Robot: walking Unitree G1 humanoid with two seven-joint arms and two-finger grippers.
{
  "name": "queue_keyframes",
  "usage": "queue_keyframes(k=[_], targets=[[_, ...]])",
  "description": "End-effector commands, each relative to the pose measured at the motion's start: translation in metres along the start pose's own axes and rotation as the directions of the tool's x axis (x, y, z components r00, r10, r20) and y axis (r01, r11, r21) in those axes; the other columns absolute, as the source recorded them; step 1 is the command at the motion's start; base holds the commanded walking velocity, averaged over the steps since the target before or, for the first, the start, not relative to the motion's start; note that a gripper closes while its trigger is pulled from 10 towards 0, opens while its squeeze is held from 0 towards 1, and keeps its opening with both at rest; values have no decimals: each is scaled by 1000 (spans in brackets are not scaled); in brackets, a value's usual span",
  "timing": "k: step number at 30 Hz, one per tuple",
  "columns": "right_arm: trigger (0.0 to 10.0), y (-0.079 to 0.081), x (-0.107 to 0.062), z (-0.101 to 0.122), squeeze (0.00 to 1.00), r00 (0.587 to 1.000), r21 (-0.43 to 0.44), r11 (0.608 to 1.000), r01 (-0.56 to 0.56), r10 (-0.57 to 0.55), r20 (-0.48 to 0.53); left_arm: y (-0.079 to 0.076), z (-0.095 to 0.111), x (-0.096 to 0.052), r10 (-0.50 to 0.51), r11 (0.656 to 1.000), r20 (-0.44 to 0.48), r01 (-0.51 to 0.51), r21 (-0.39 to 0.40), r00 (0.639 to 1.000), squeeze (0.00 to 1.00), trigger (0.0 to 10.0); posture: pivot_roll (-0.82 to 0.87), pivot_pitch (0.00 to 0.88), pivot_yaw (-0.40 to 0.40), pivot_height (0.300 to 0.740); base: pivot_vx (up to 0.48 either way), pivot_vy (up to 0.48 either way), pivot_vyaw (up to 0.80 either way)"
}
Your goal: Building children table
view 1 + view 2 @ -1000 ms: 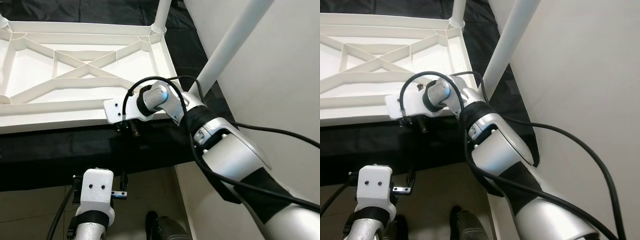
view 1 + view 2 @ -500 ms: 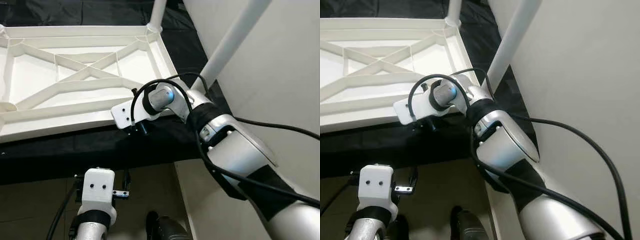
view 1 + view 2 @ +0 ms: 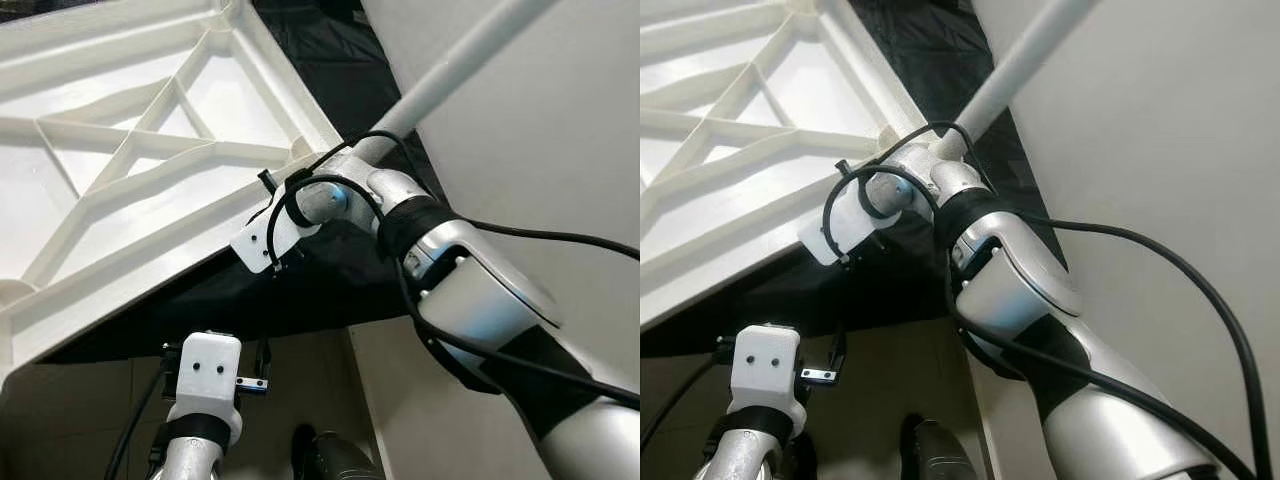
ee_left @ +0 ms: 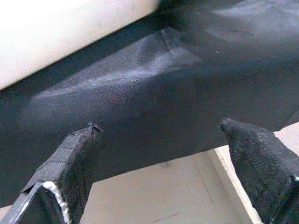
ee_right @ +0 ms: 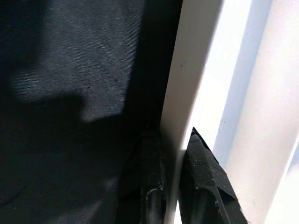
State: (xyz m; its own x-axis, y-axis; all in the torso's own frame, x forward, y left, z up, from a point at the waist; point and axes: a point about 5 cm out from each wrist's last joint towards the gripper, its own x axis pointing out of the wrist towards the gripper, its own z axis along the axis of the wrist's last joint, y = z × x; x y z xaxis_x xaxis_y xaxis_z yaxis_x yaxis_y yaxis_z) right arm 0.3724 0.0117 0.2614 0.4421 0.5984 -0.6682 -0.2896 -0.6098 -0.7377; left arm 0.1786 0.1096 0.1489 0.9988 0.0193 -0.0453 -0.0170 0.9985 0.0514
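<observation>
Nearest the camera, the left claw [image 3: 252, 384] hangs low over the tiled floor [image 4: 154, 196], its fingers [image 4: 70, 158] spread wide with nothing between them; it looks idle, just short of the black cloth [image 4: 154, 102].

Higher up, the right claw [image 5: 175, 186] is pressed together on the thin edge of the tabletop [image 3: 130, 180], one black finger on each side of the white rim [image 5: 187, 93] (the wrist view shows the wall of plastic pinched between them). The right arm [image 3: 470, 300] reaches forward and across to get there, its wrist [image 3: 275, 225] just under the tabletop's near corner.

The tabletop is upside down, its ribbed underside facing the camera, and it is turned askew, the gripped corner still down at the cloth. That grip on the rim is likely what turns the piece on the cloth, perhaps to bring a socket within reach.

Beyond the wrist, a white leg [image 3: 455, 65] runs up and away from that corner, along the pale wall [image 3: 560, 130]; it seems already fitted there
</observation>
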Motion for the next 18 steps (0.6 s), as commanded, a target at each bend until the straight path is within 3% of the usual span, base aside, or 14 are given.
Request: queue_keyframes(k=[1,13,15,16,18], targets=[[0,20,14,4,0,998,-34,998,-54,55,23,-29,-2,-4,-95,993,-26,92,-75,995,0,10000,-25,238,-192,734,0,0,0],[0,28,19,7,0,997,-22,998,-56,57,48,-29,-3,-3,-105,992,-18,104,-72,994,0,10000,-23,220,-192,734,0,0,0],[0,29,19,7,0,997,-102,992,-69,71,19,-30,-4,-3,-106,992,-19,105,-71,994,0,10000,-23,220,-192,734,0,0,0],[0,29,19,7,0,997,-102,992,-69,71,19,-30,-4,-3,-106,992,-19,105,-71,994,0,10000,-23,220,-192,734,0,0,0],[0,30,21,7,0,997,-224,972,-74,72,-20,-30,-5,-3,-107,992,-20,105,-71,994,0,10000,-33,218,-197,734,0,0,0]])
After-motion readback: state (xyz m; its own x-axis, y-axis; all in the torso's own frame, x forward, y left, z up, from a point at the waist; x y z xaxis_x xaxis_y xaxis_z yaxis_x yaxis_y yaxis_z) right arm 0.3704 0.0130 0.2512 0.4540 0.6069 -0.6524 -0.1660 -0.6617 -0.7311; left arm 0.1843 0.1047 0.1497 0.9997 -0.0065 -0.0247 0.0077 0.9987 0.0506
